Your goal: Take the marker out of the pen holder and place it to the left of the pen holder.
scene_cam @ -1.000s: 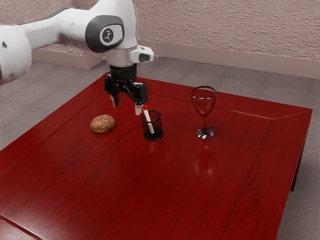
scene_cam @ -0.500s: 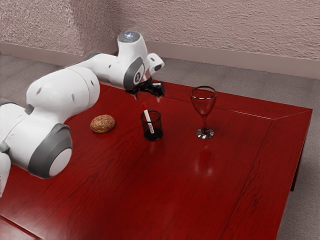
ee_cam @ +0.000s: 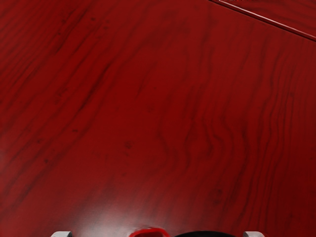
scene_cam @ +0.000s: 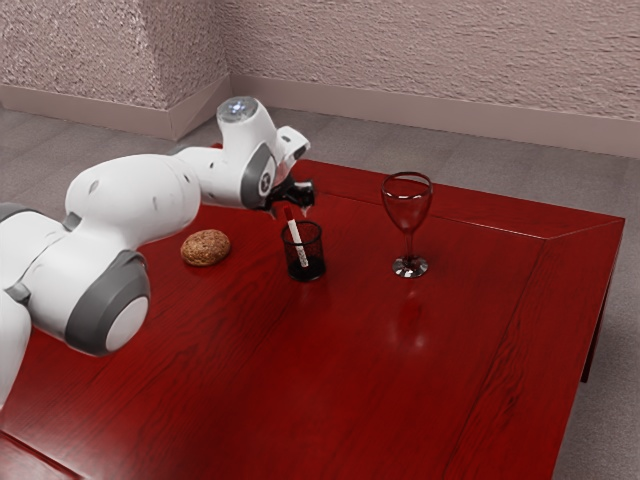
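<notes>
Hovering at about twelve o'clock of round black mesh pen holder [scene_cam: 316,262] in exterior view, black two-finger gripper [scene_cam: 290,209] is held with fingers [ee_cam: 254,234] spread wide. Slim white marker with red cap [scene_cam: 297,243] is held in pen holder, tilted toward eleven o'clock in exterior view. In wrist view, red cap is seen roughly midway between fingertips, touched by neither. In exterior view, rough brown bread roll [scene_cam: 205,247] is placed at nine o'clock of holder, clear stemmed wine glass [scene_cam: 409,268] near three; all supported by glossy red wooden table [scene_cam: 440,350].
</notes>
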Available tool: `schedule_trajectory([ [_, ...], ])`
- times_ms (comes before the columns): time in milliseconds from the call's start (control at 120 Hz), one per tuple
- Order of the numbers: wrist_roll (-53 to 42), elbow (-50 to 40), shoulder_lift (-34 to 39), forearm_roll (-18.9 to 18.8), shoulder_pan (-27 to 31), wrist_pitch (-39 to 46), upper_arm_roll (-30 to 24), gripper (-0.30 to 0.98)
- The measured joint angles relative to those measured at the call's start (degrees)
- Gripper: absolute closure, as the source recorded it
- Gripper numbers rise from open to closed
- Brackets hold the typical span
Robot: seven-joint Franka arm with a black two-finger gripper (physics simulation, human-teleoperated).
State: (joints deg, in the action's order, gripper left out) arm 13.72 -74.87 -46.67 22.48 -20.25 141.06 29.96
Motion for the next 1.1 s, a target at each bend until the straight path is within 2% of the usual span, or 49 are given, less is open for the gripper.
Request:
schedule_trajectory([
  [300, 1.0, 0.6, -1.3, 0.7, 0.2, 0.8, 0.6, 0.58],
  [733, 2.7, 0.5, -0.2, 1.0, -1.6, 0.9, 0.4, 0.74],
  [850, 3.5, 0.1, 2.1, 0.0, -1.4, -0.8, 0.6, 0.76],
  [1000, 4.5, -0.1, 8.7, -3.8, -1.0, -4.8, 0.2, 0.77],
  [1100, 5.1, -2.4, 14.5, -7.6, 4.3, -9.3, -5.1, 0.77],
])
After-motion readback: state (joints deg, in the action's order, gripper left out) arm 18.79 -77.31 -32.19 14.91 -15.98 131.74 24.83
